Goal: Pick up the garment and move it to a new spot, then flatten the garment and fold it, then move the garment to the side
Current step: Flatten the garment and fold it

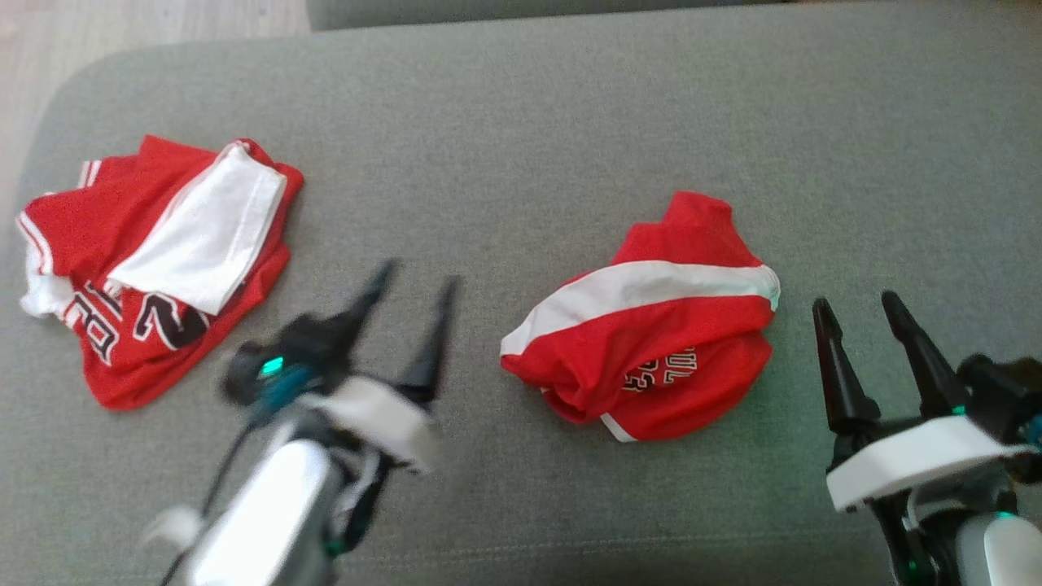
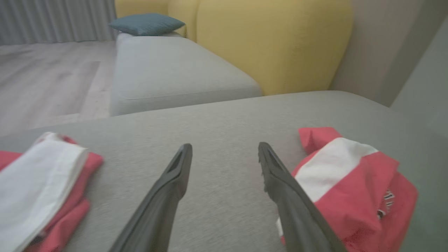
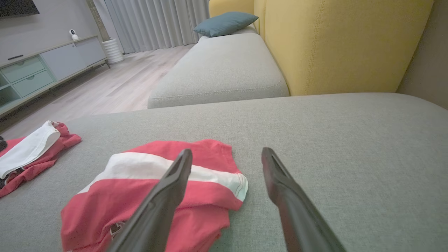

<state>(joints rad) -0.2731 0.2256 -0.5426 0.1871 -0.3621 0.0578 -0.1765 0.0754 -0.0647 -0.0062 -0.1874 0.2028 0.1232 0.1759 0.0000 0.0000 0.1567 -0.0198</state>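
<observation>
Lying crumpled on sofa: garment | left fingers wide; right fingers wide | right wrist view adds cabinet

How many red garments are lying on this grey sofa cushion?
2. The crumpled garment lies near the middle; the other garment lies at the far left. None seems hidden.

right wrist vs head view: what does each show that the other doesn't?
Right wrist adds: yellow backrest, teal cushion, curtains, drawer cabinet.
Head adds: the whole left gripper, open and blurred, between the two garments.
Both: crumpled red garment, red jersey pile at the left, grey seat cushion, open right gripper beside the crumpled garment.
</observation>
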